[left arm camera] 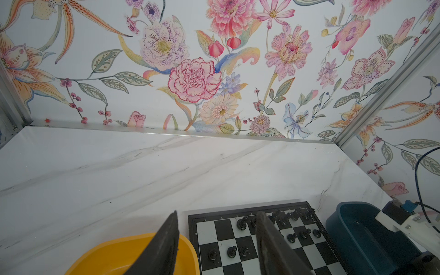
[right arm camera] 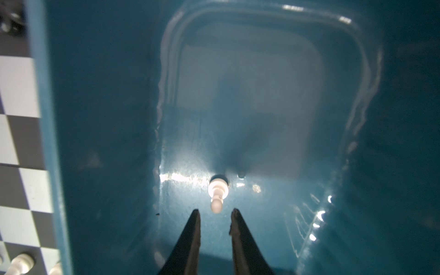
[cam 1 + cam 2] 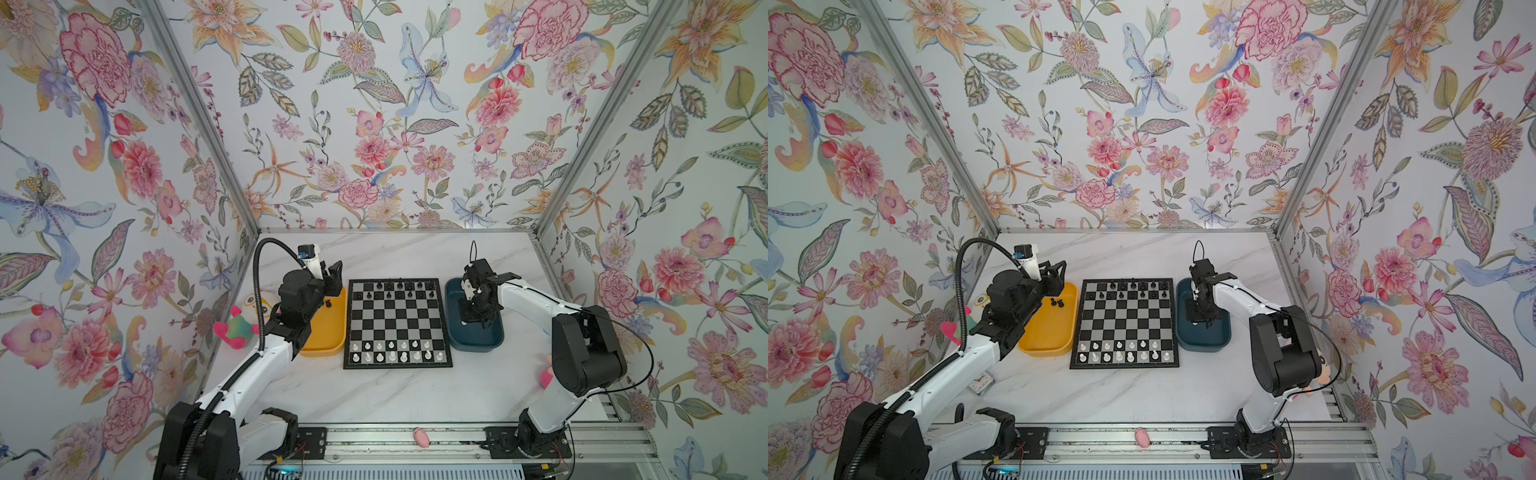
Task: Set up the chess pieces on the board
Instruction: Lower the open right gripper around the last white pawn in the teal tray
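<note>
The board [image 3: 398,324] lies at the table's middle in both top views. Black chess pieces [image 3: 399,289] fill much of its two far rows, white ones [image 3: 392,351] its two near rows. A few black pieces [image 3: 1057,302] lie in the yellow tray [image 3: 328,332]. My left gripper [image 1: 217,213] hangs open and holds nothing, above that tray's far end by the board's far left corner [image 1: 195,219]. My right gripper [image 2: 215,210] is down inside the dark blue tray [image 2: 107,119], open narrowly. A white pawn [image 2: 217,188] lies just ahead of its fingertips, its head at the gap, untouched.
Plush toys [image 3: 237,328] sit left of the yellow tray, partly behind my left arm. A pink toy [image 3: 546,376] shows behind my right arm. A small pink object [image 3: 421,437] rests on the front rail. Floral walls close in three sides.
</note>
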Robot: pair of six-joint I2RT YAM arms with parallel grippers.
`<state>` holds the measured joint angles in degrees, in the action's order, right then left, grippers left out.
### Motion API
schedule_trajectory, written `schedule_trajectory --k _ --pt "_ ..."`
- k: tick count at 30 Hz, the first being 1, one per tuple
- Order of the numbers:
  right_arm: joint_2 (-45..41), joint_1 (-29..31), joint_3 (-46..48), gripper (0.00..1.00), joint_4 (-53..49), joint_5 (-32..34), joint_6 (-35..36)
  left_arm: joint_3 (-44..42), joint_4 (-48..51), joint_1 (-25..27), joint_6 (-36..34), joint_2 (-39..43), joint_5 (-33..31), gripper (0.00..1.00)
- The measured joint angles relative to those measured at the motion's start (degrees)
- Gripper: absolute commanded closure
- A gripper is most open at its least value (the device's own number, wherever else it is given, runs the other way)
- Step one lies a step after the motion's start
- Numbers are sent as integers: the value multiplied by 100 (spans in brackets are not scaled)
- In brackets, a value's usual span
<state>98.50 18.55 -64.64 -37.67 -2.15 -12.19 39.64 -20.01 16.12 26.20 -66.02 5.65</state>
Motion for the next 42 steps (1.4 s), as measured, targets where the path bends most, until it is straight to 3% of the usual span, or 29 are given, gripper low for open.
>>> schedule_trajectory --k 42 --pt "289 -33 26 86 157 -72 0 4 28 0 0 -11 0 46"
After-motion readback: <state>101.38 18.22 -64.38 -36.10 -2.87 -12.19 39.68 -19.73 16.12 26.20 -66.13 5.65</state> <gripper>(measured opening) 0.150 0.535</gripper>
